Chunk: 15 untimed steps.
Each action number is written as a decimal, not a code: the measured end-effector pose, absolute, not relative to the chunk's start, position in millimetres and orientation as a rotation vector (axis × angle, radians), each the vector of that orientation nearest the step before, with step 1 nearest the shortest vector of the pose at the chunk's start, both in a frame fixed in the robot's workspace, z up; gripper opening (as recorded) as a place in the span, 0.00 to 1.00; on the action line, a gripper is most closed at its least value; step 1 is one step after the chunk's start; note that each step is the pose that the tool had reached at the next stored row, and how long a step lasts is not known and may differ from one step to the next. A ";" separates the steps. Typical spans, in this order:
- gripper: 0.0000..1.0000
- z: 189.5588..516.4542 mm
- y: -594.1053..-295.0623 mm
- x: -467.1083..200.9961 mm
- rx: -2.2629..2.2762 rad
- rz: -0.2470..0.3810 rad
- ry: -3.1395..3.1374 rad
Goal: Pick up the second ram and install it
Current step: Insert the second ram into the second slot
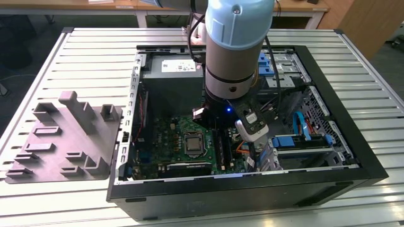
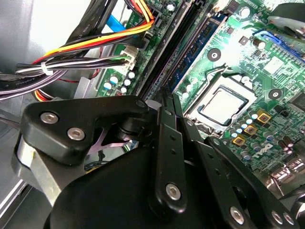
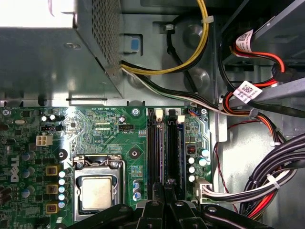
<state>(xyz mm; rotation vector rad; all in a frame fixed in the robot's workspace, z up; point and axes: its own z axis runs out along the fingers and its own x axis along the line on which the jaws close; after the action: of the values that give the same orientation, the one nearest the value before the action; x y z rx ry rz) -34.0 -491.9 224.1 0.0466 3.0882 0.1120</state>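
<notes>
Your gripper [image 3: 164, 193] sits low in the frame of the first wrist view, fingers pinched close together right over the memory slots [image 3: 164, 148] — narrow, and seemingly clamped on the top edge of the second ram [image 3: 172, 152], though the fingers hide the contact itself, so take that as a judgement. The ram stands on edge in one of the slots, a dark bluish stick running up the middle of the frame, beside another dark slot just next to it. Whether it is fully seated can't be told.

In the second wrist view the gripper [image 2: 167, 102] fills the lower half; the fingertips meet at centre and point along the slot row [image 2: 190, 52] that runs to the upper middle. The CPU socket [image 2: 224, 105] lies at right centre, near the slots — the fingers line up with the slot so the stick goes straight down.

In the exterior view the arm [image 1: 237, 47] drops from top centre into the open computer case [image 1: 252, 189], wrist down over the motherboard [image 1: 170, 142]. A grey fixture tray [image 1: 63, 142] sits on the table at left, well apart from the case.
</notes>
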 end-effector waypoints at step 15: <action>0.12 223.4 -491.6 -36.2 0.045 0.112 3.087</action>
<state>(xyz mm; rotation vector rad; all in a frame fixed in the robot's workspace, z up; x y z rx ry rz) -36.2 -491.6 223.4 0.0452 3.0868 0.1121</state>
